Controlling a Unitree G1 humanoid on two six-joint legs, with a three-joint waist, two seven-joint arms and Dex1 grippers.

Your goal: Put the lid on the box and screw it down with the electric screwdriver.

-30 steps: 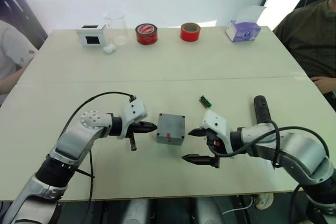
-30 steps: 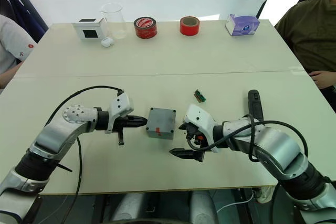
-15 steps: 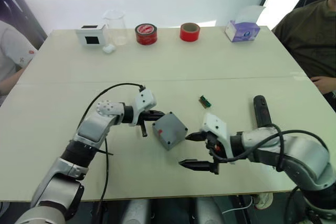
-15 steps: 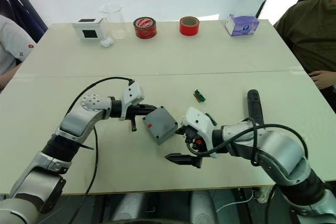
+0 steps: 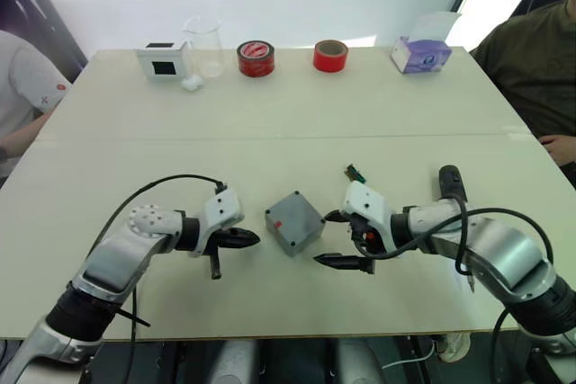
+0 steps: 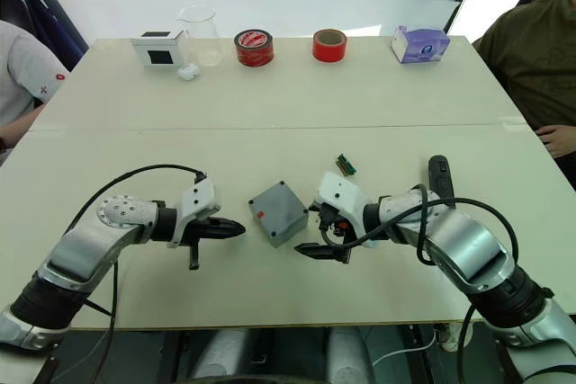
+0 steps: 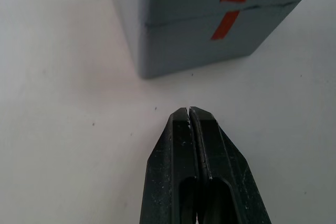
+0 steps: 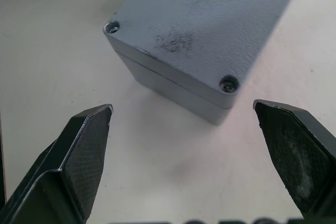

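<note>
The grey box [image 5: 294, 225] sits mid-table, turned cornerwise, a red mark on its side. The lid [image 8: 205, 30] lies on top of it, flush, with a seam between them and screw holes at the corners. My left gripper [image 5: 255, 239] is shut, its tip a short way left of the box and not touching it; the left wrist view shows the fingers [image 7: 181, 129] pressed together. My right gripper [image 5: 324, 238] is open just right of the box, one finger to either side of the box's near corner. The black electric screwdriver [image 5: 449, 183] lies behind my right forearm, partly hidden.
A small green part [image 5: 353, 173] lies behind the right gripper. Along the far edge stand a white box with a black screen [image 5: 160, 58], a glass beaker [image 5: 202, 42], two red tape rolls [image 5: 256, 58], and a tissue box [image 5: 420, 53]. People sit at both table ends.
The left gripper pushed the box round cornerwise, then drew back to the left, clear of it. The right gripper edged closer to the box.
</note>
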